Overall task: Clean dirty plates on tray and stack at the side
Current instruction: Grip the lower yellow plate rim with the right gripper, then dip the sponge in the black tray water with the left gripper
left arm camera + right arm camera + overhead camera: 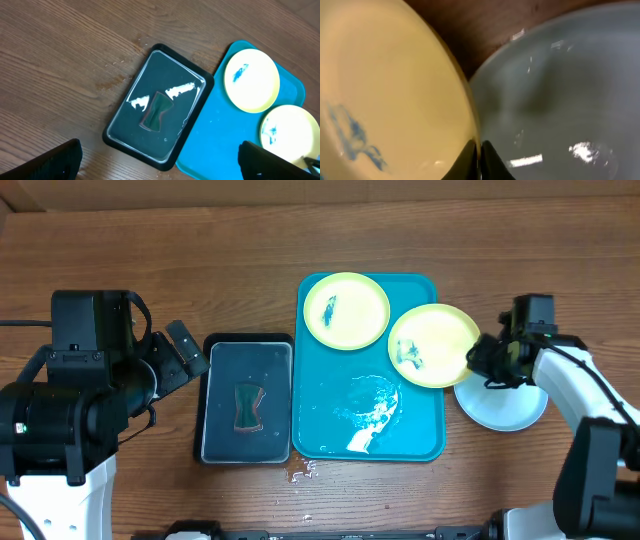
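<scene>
The turquoise tray (320,420) lies mid-table, wet with white foam. One yellow-green plate (346,310) with a dark smear rests on its far left corner. My right gripper (480,358) is shut on the rim of a second smeared yellow-green plate (433,345), held tilted over the tray's right edge; in the right wrist view the fingers (480,155) pinch that rim (395,90). The pale blue-white plate (503,408) lies on the wood to the right of the tray, also seen in the right wrist view (560,100). My left gripper (160,165) is open and empty.
A black basin (248,402) with water and a sponge (248,406) stands left of the tray; it shows in the left wrist view (160,105). Water drops (303,470) lie on the wood in front of the tray.
</scene>
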